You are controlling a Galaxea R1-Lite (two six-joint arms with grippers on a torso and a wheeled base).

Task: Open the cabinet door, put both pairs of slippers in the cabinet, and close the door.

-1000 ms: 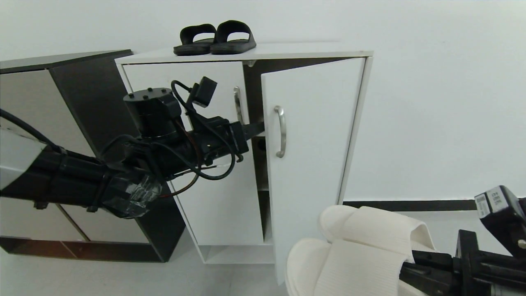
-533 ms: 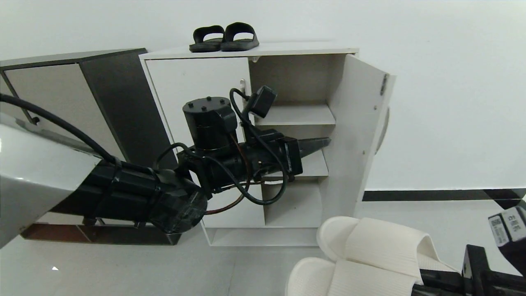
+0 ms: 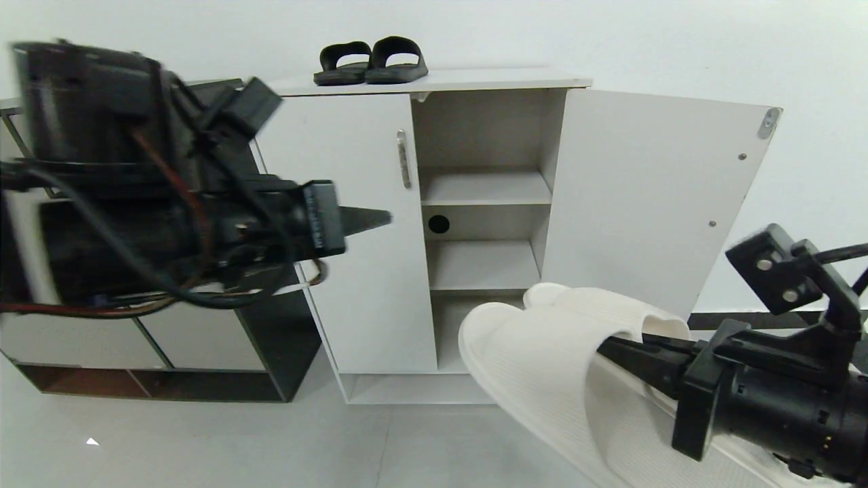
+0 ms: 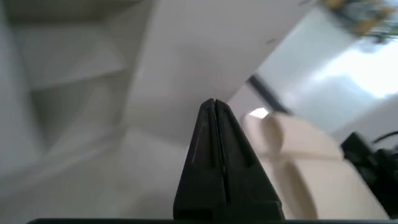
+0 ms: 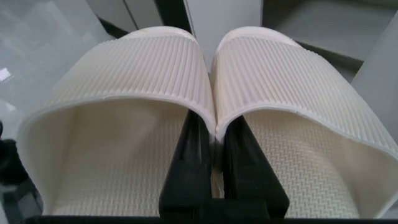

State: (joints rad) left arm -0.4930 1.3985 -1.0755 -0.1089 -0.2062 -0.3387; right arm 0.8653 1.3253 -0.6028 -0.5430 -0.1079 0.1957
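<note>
The white cabinet stands against the wall, its right door swung wide and its left door closed. Bare shelves show inside. A pair of black slippers rests on the cabinet top. My right gripper is shut on the pair of white slippers, pinching their adjoining straps, low in front of the open compartment. My left gripper is shut on nothing, in front of the closed left door. The white slippers lie beyond it in the left wrist view.
A dark cabinet with pale panels stands right beside the white one on the left. The open door juts out toward my right arm. Grey floor lies in front, with the white wall behind.
The right door has swung from nearly closed to wide open. My left gripper has drawn back to the left, away from the opening. My right gripper has risen with the white slippers.
</note>
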